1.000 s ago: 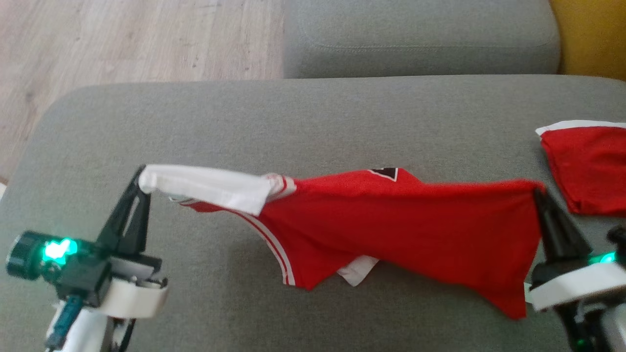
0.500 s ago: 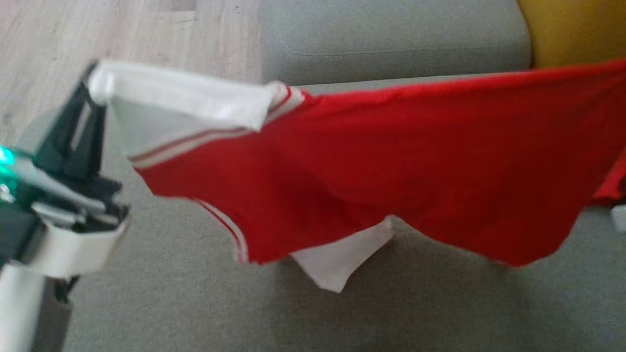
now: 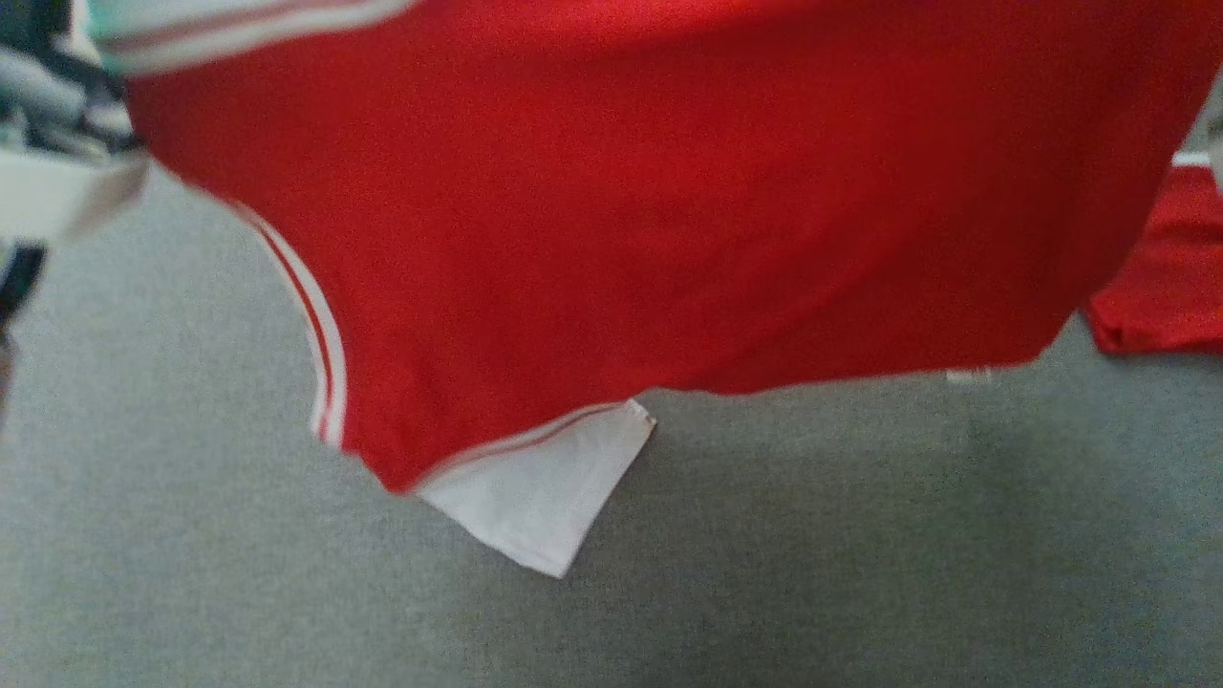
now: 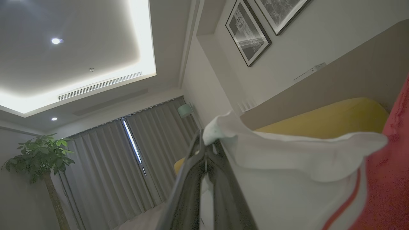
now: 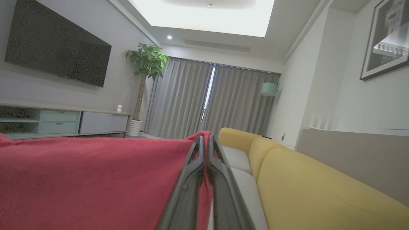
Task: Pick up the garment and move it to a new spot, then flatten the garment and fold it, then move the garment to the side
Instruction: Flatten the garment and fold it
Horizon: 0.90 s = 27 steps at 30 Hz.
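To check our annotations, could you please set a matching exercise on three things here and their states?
Things: 1 left fingers; 2 right fingers; 3 second red cloth.
States: A lying on the grey cushion; B shut on the red edge of the garment; C shut on the white sleeve.
Pairs: 1-C; 2-B; 3-A.

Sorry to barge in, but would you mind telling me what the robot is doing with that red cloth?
The robot is holding a red garment with white sleeves and striped trim stretched between its two hands, above a grey upholstered cushion. Its left hand is shut on a white sleeve, and its right hand is shut on a red edge. The garment hangs spread in the air, not yet laid flat or folded. A second red cloth lies on the cushion to the right.
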{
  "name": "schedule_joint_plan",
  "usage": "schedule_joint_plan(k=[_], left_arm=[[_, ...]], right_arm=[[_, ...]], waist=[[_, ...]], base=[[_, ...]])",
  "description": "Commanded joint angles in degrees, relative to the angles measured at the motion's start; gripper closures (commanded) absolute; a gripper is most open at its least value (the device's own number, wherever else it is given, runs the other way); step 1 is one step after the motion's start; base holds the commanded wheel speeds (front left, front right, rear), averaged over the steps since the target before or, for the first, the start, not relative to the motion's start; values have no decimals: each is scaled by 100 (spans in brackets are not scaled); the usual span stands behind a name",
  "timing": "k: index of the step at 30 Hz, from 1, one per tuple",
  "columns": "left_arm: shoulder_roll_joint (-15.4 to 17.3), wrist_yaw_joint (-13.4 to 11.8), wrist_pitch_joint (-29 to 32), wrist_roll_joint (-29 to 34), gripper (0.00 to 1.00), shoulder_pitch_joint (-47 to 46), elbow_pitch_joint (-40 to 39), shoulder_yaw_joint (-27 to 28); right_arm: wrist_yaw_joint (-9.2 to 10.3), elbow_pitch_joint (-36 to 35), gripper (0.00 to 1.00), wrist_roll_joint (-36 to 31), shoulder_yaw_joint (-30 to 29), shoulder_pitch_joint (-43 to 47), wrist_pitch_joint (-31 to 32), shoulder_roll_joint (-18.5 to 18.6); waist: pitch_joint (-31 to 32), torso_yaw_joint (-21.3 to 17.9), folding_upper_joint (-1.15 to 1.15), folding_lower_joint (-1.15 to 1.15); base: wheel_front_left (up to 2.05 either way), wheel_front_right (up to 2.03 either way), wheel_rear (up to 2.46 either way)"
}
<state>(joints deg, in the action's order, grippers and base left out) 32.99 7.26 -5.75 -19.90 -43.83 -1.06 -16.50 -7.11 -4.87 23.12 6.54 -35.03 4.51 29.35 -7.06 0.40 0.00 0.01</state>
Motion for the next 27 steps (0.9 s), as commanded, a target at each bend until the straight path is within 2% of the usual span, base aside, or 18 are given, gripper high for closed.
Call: schedule_joint_plan(k=[1,6,11,14,17,22,23,27], left_arm=[[420,20,-131,-39,100,-751,149,-7],[539,22,-576,78,100,-2249,1273,-548],[305,-31,-890,437,100,-3566,2301,-482],[143,-26,-919,465,100,-3879,2399,-352],[109,7,-922,337,100,-3639,2122,-330],[356,20,-923,47,100,-2487,1481,-458],[356,20,-923,47,100,-2487,1481,-458],[524,21,-924,-93,100,-1186,981,-324]], right_arm=[[-37,225,100,-2,285,-628,-59,23],[-37,1465,100,-301,841,-2174,-475,-218],[-37,2571,100,-891,996,-3461,-1174,-390],[-37,3025,100,-1205,1125,-3854,-1489,-401],[-37,3371,100,-1246,1296,-3969,-1613,-388],[-37,3766,100,-1118,1519,-3533,-1773,-352],[-37,3766,100,-1118,1519,-3533,-1773,-352],[-37,3911,100,-890,1589,-2839,-1861,-330]], waist=[[-506,26,0,-1],[-1010,64,0,-1],[-1260,97,0,-1],[-1358,130,0,-1],[-1516,181,0,-1],[-1704,214,0,-1],[-1704,214,0,-1],[-1763,203,0,-1]], base=[[0,0,0],[0,0,0],[0,0,0],[0,0,0],[0,0,0],[0,0,0],[0,0,0],[0,0,0]])
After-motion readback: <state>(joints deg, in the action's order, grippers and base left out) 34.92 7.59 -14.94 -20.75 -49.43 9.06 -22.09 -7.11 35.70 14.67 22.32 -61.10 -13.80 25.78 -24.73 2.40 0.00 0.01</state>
